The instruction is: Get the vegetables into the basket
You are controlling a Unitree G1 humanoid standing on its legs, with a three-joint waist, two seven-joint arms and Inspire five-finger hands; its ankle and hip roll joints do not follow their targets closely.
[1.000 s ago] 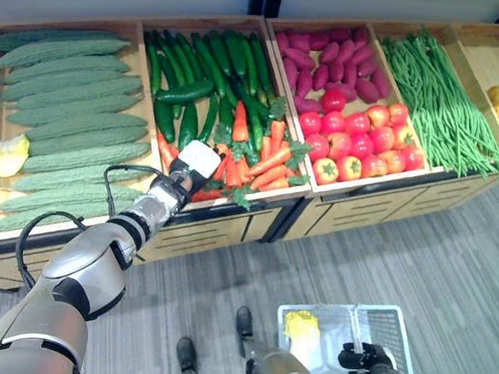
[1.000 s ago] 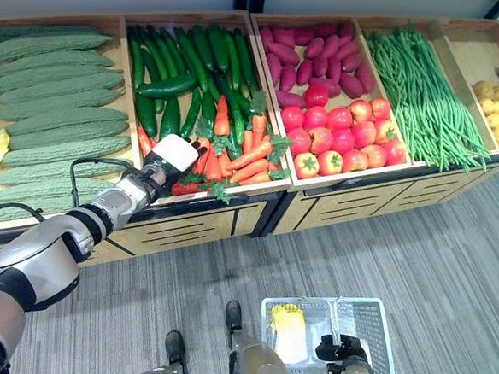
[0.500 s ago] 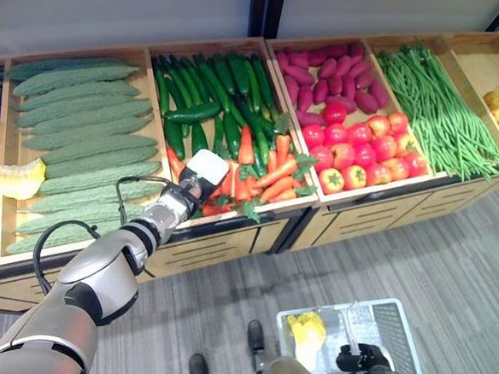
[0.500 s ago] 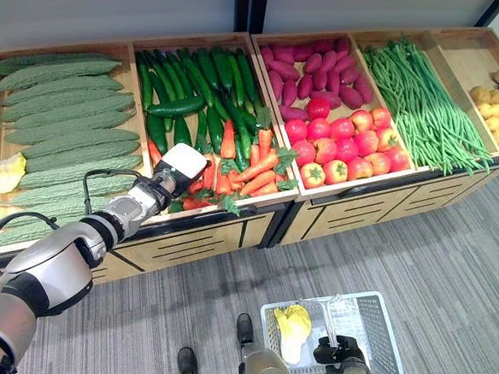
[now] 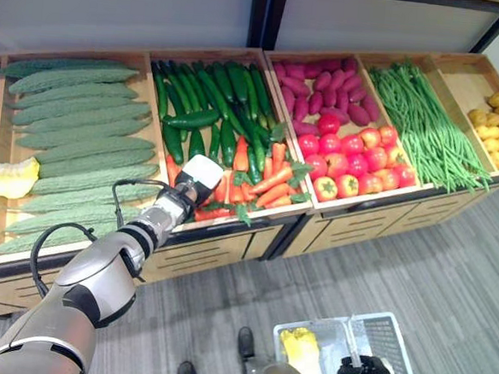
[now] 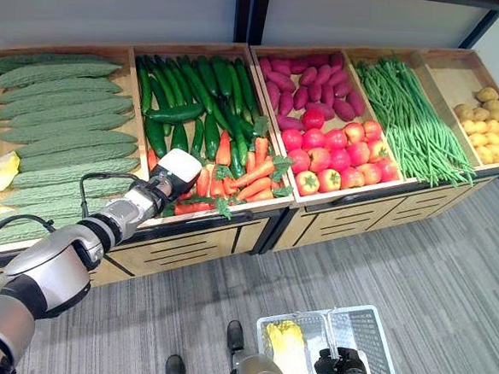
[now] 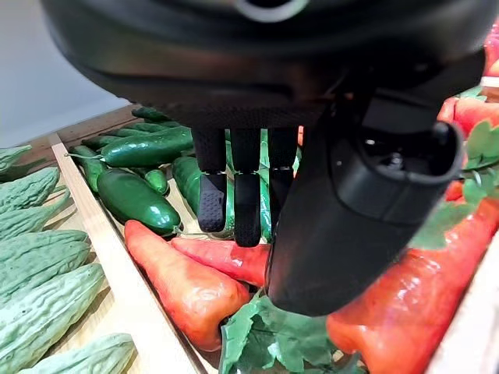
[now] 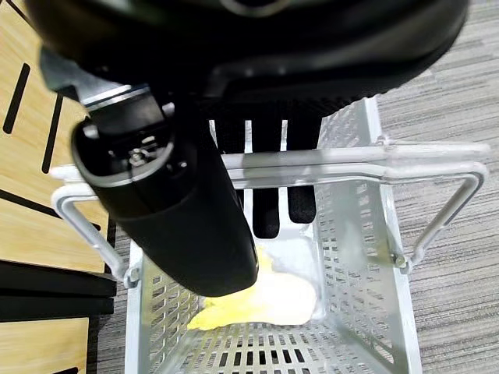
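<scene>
the white wire-mesh basket hangs at about five o'clock, its handle gripped by the curled fingers of the right hand, and a single pale yellow leafy vegetable lies inside, so the task looks barely begun. the left hand hovers with its fingers curled and empty over the glossy orange carrots with green tops in the wooden bin at about eleven o'clock. judging by this, a carrot is next, with grasping and carrying left.

Left hand over carrots (basket below)
</scene>
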